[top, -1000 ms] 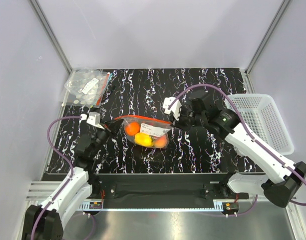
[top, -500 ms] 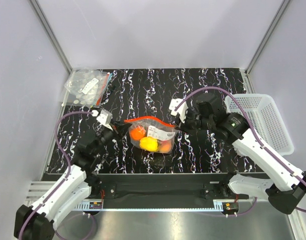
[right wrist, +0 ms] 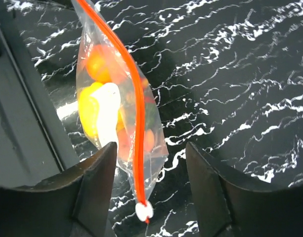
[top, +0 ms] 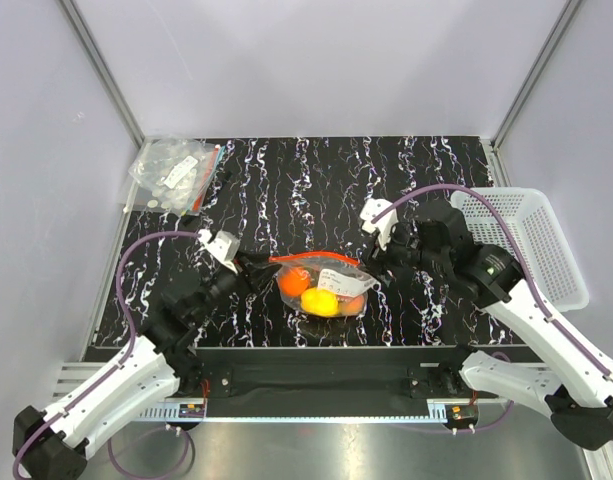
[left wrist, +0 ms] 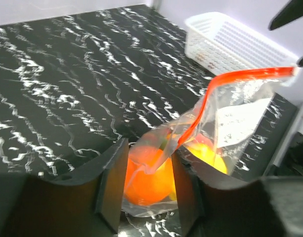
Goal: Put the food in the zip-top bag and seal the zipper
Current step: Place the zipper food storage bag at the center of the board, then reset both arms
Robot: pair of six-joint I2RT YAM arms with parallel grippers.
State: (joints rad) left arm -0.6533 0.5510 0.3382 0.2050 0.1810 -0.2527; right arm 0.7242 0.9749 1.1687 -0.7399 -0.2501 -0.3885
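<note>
One tabletop (top: pixel 286 190): black with white veining, walled in by pale panels, under everything listed below.
Two arms: bolted at the near edge, both bent inward toward the middle of the tabletop, one on either side of the pouch.
White basket (top: pixel 531 230): slotted plastic, sitting at the right edge, well apart from the pouch.
Pile of spare clear bags (top: pixel 176 172): in the far left corner, away from both arms.
Zip-top bag (top: pixel 331 285): in the air above the tabletop near its front middle, between the two end effectors, with its mouth edge toward the far side and a white label (top: pixel 338 272) on its face.
Left end effector (left wrist: pixel 149 163): fingers apart, with the bag's lower left corner and an orange fruit showing in the gap. I see no squeeze on the plastic.
Right end effector (right wrist: pixel 150 153): fingers wide apart, with the bag's right end lying between them and touching neither finger.
Food: all inside the bag. An orange fruit (top: pixel 294 282) sits to the left, a yellow one (top: pixel 321 302) beside it toward the front, and more orange shows behind the label.
Zipper (right wrist: pixel 134 98): a red-orange strip running as a single line along the mouth. Whether it is pressed shut all the way I cannot tell.
White tip (right wrist: pixel 144 211): at the zipper's right end, between the right fingers.
</note>
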